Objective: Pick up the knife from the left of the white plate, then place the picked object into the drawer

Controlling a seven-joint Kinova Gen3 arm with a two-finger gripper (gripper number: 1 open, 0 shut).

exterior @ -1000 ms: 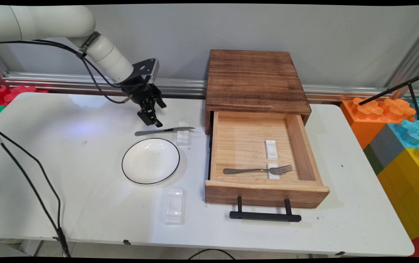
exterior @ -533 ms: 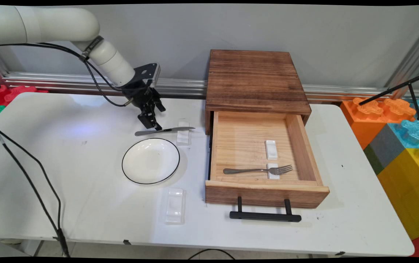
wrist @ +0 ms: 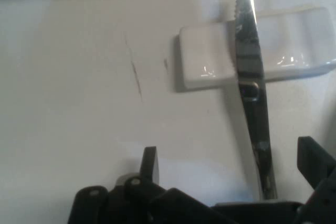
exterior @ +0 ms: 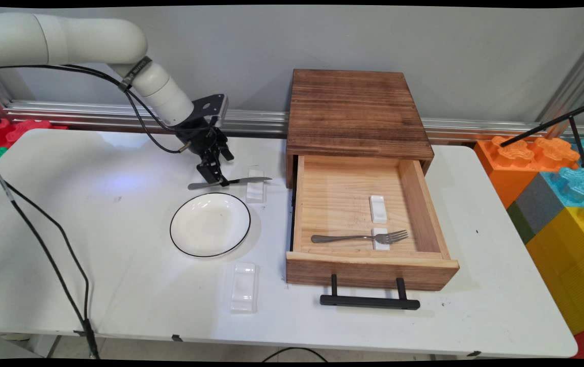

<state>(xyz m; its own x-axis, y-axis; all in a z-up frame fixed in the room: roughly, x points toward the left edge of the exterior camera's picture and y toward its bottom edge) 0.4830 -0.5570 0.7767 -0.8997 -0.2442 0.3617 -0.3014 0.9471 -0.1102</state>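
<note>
The black gripper [exterior: 219, 179] is lowered onto the handle of a table knife [exterior: 228, 182], its fingers spread apart and astride the handle without closing on it; in the hand view the left fingertip [wrist: 149, 162] stands well off to one side of the knife [wrist: 253, 98] and the right one at the picture's edge on the other side, so the handle lies between them, nearer the right finger. The knife lies flat on the white table [exterior: 118, 265], just behind the white black-rimmed plate [exterior: 210, 224], with its serrated blade resting across a small white cutlery rest [exterior: 255, 189] behind and to the right of the plate. A second white rest [exterior: 243, 286] lies in front of the plate, near the table's front edge. To the right of the plate stands a wooden drawer box [exterior: 355, 114] with its drawer [exterior: 368, 272] pulled out; inside lie a fork [exterior: 361, 237] propped on one white rest [exterior: 380, 243] and another white rest [exterior: 377, 208] just behind it.
</note>
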